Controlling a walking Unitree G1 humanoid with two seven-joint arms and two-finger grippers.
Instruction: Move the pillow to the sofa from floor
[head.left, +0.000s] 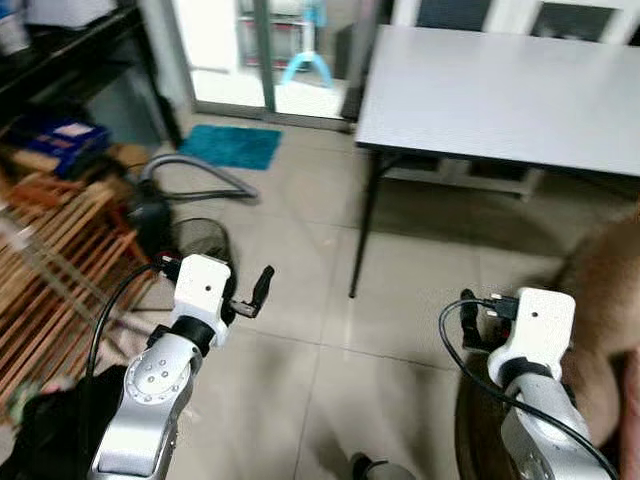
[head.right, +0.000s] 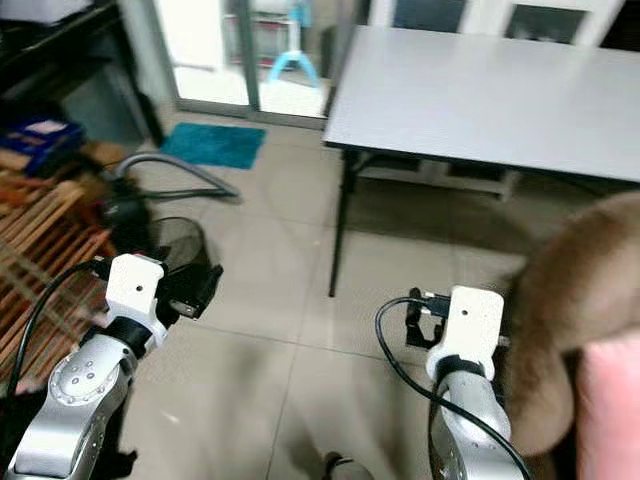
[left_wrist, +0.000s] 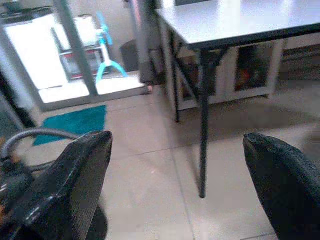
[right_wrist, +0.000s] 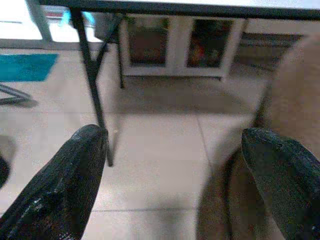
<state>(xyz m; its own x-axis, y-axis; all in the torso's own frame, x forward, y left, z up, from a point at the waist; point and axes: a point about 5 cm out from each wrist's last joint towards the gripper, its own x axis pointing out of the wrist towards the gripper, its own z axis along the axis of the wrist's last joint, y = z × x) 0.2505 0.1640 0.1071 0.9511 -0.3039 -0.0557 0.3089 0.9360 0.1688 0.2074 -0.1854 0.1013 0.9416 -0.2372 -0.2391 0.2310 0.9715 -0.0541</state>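
Grey floor tiles (head.left: 300, 330) stretch out in front of you, and both silver arms are raised over them at the near edge of the scene. Your left gripper (left_wrist: 175, 190) hangs above the tiles at the near left with its two black fingers (left_wrist: 65, 190) spread wide and nothing between them. Your right gripper (right_wrist: 175, 185) is at the near right, likewise released, its fingers (right_wrist: 60, 190) well apart and holding nothing. Just to the right of that gripper sits a brown furry mass, though you cannot tell for certain what it is; it rests low at the far right edge, close beside the right arm, and a pink surface (head.right: 610, 410), which may be the pillow, shows at the near right corner next to it. Whether the right arm touches the brown mass cannot be made out. Ahead and to the right stands a grey table (head.left: 500, 90) on thin black legs (head.left: 365, 225), with white cabinets (right_wrist: 185, 47) behind it. Far ahead is a glass door (head.left: 250, 50) with a teal mat (head.left: 232, 146) on the floor before it and a light blue stand (head.left: 307, 62) beyond the glass. On the left you have a wooden slatted rack (head.left: 50, 260), a grey hose (head.left: 195, 175) curling across the tiles, a black mesh fan guard (head.left: 200, 240) near the left arm, and a dark shelf (head.left: 50, 60) with blue packages (head.left: 60, 135) below it.
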